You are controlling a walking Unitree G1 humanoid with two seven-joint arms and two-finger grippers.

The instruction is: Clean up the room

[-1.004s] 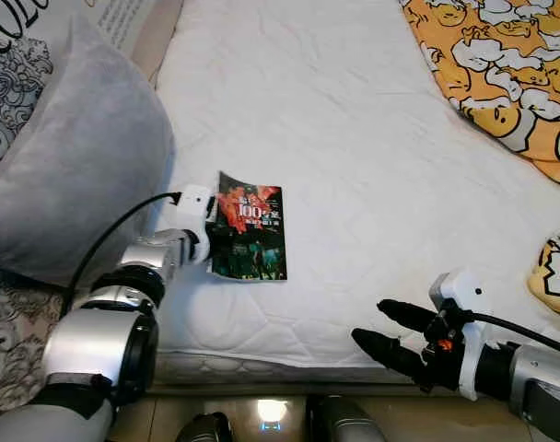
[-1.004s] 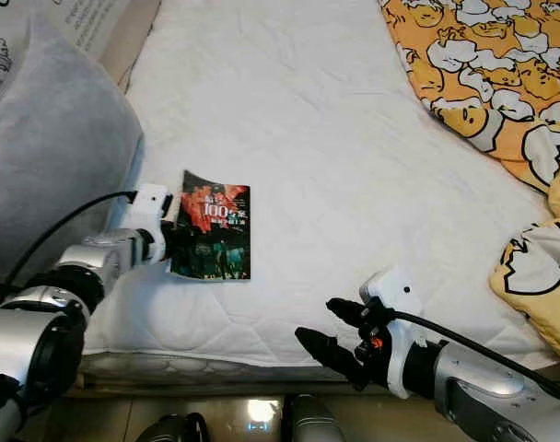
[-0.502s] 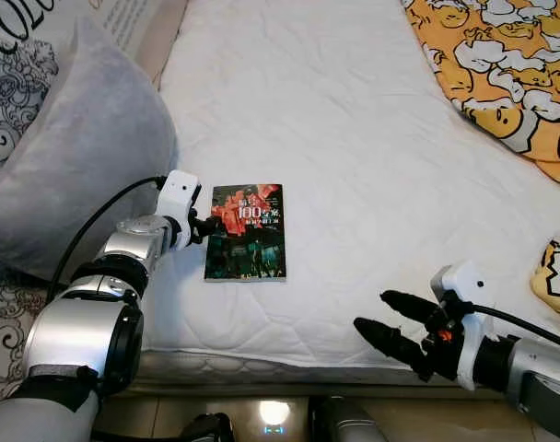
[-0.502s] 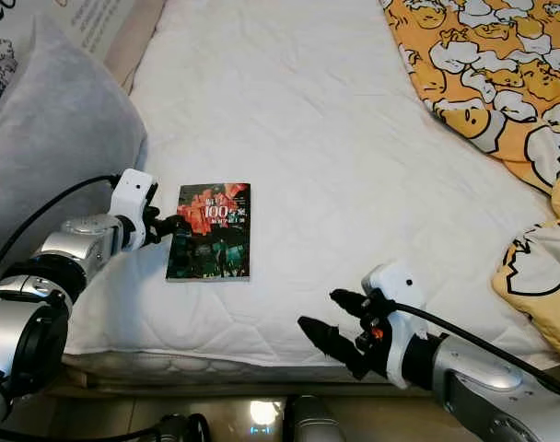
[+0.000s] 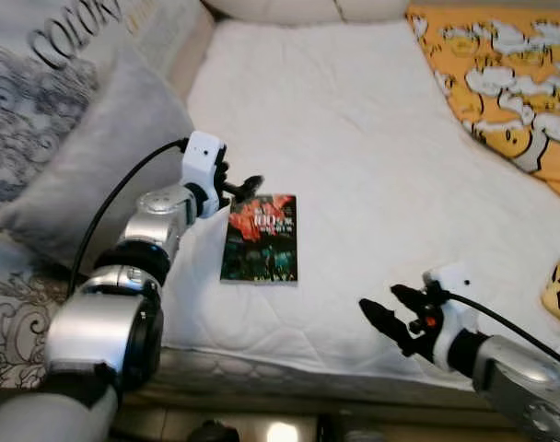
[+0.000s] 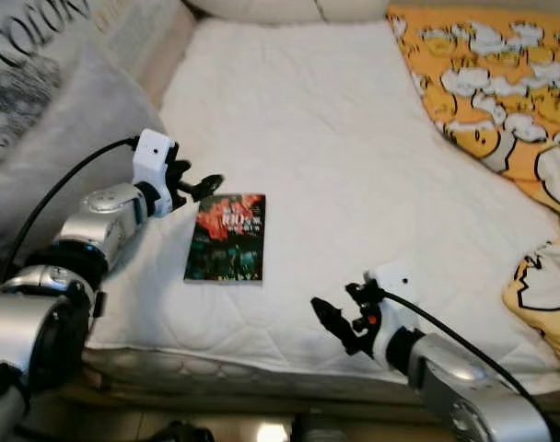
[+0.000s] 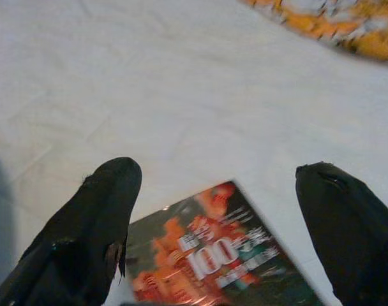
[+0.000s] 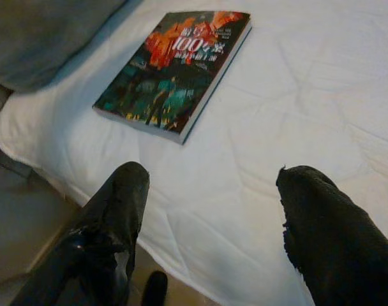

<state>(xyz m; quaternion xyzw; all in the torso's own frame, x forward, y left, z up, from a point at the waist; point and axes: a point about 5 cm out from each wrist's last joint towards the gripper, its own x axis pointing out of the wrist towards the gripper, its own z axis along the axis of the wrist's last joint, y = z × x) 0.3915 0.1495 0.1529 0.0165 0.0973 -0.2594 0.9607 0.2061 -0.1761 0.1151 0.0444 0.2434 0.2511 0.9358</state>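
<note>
While marked "100", book [image 5: 260, 237] lies flat.

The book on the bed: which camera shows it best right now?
The right wrist view: the whole book lies there large, cover and spine edge sharp. Both eye views show it whole but small, beside the left tool. The left wrist view cuts off its lower part.

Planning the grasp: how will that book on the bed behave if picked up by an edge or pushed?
The book looks thin with a glossy soft cover, so it would probably flex and sag if pinched at one edge, and may slip between the fingers. It lies flat on the soft white mattress, so a push likely slides it, though the quilted fabric could drag. It probably won't roll or tip.
</note>
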